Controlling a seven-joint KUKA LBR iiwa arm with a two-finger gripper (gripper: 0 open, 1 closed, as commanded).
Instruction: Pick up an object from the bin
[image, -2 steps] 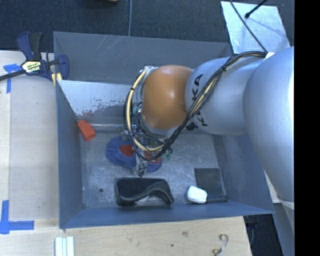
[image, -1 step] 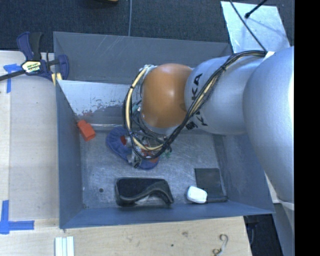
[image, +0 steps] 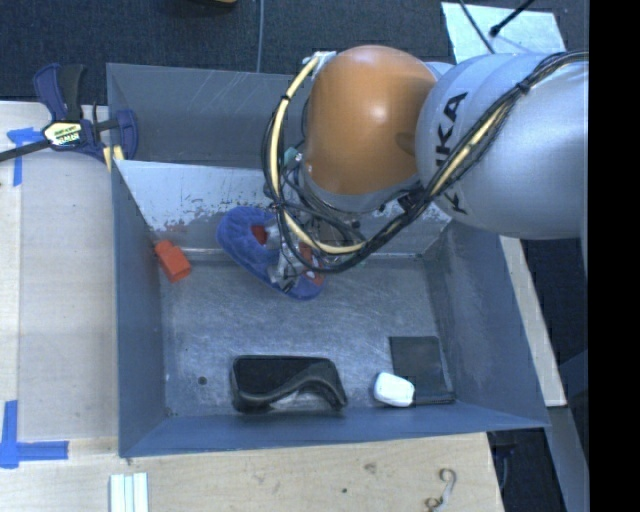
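Orange wrist cover (image: 360, 120) over gripper (image: 296, 264), grip unreadable; blue cloth (image: 243, 243) touching it, near back wall (image: 200, 200); mid-floor (image: 300, 330) bare.

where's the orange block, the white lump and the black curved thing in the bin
orange block (image: 174, 262), camera view, on its top face
white lump (image: 394, 390), camera view, on its middle
black curved thing (image: 275, 378), camera view, on its dark upper side

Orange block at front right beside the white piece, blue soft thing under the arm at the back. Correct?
No. The orange block lies at the back left, near the back wall, well apart from the white piece at the front right; the camera view shows it. The blue soft thing is under the arm at the back, as said.
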